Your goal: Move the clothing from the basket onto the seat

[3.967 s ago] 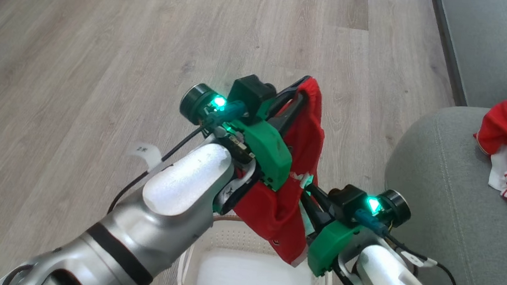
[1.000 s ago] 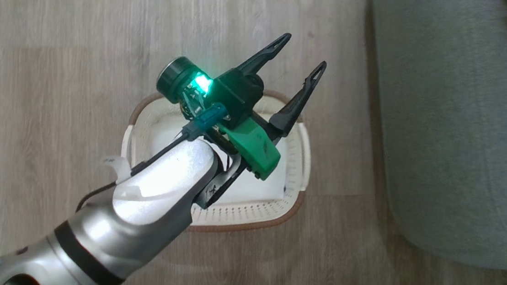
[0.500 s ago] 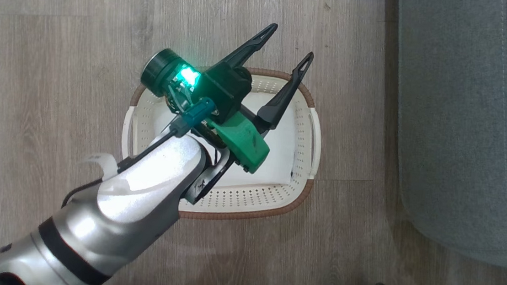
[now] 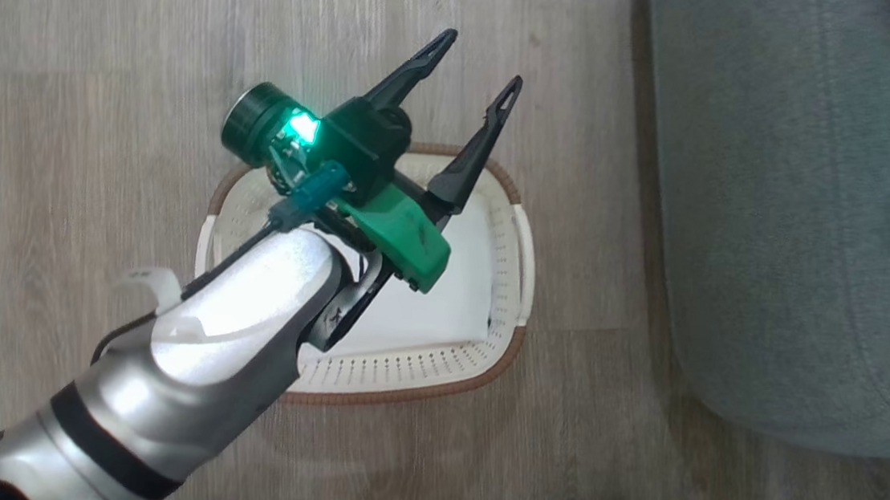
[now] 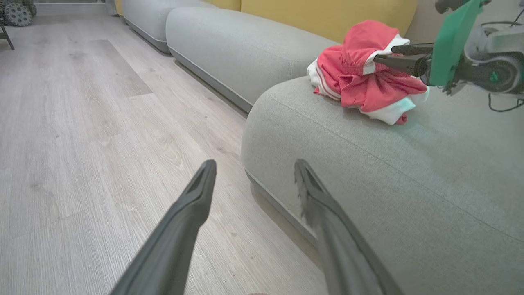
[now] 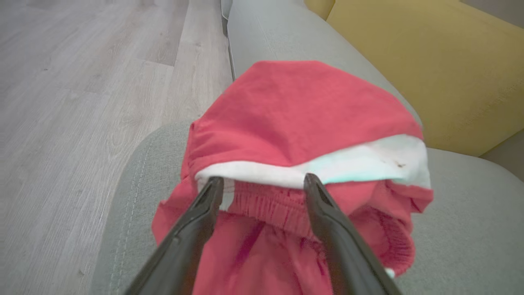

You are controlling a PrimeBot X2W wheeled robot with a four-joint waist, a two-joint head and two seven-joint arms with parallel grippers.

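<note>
The wood floor (image 4: pixel 68 48) and the seat (image 5: pixel 368 172) are pictured at the moment of release. The basket (image 4: pixel 402 375) is seen standing on the floor near the seat, the visible part of its white base bare, with nothing red in it. The clothing (image 6: pixel 294 110) is heaped in a red-and-white pile on the seat, near its rounded edge. The right gripper (image 6: pixel 263 180), clamped shut a few seconds ago, is now seen with its fingers spread either side of the pile's elastic band, so the garment is judged let go. The left gripper (image 4: pixel 479 61) is held wide open above the basket, nothing in it. With the pile resting on the seat, the task is judged all but done; only the right arm's withdrawal is left.
</note>
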